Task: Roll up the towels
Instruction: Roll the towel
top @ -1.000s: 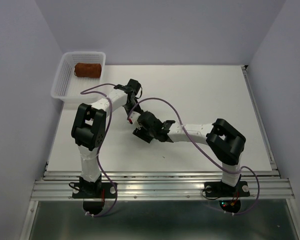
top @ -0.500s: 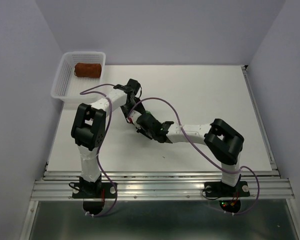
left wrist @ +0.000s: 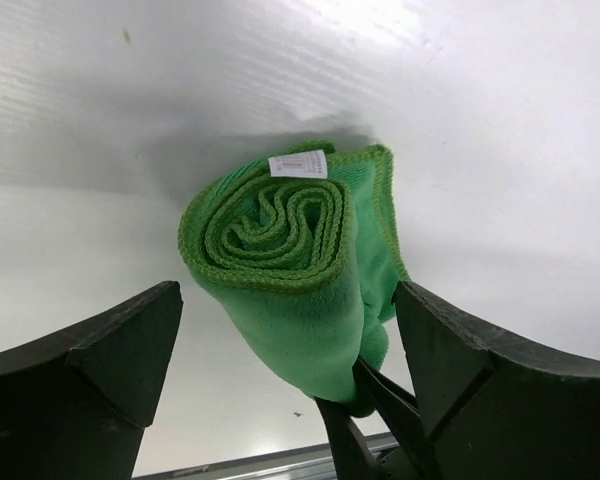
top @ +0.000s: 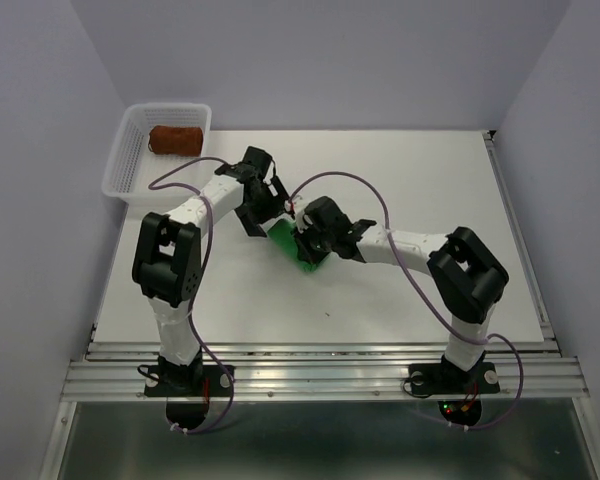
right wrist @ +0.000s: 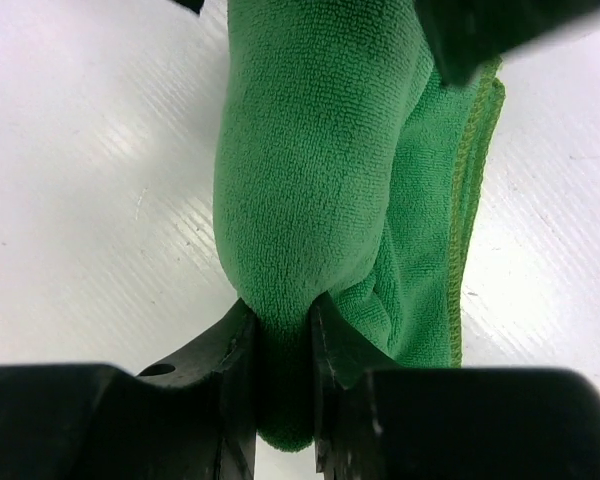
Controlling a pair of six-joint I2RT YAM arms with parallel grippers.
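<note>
The green towel (left wrist: pixel 280 240) is a rolled bundle with its spiral end and white label toward the left wrist camera. It lies at mid table (top: pixel 288 243) between the two grippers. My left gripper (left wrist: pixel 285 300) stands open, its fingers (left wrist: pixel 100 360) wide on either side of the roll and not touching it. My right gripper (right wrist: pixel 280 310) is shut on the roll's other end (right wrist: pixel 310 150), pinching the cloth between its fingers (right wrist: pixel 225 370). The rust-brown towel (top: pixel 174 139) lies rolled inside the white basket (top: pixel 122 165).
The mesh basket sits at the table's far left corner. Purple cables (top: pixel 350 190) loop over both arms near the towel. An aluminium rail (top: pixel 320 365) runs along the near edge. A loose flap of green cloth (right wrist: pixel 460 200) hangs beside the roll.
The left gripper has opened wide and let go of the green roll. The right gripper has shut on it and barely moved; the towel now shows clearly in the top view.
</note>
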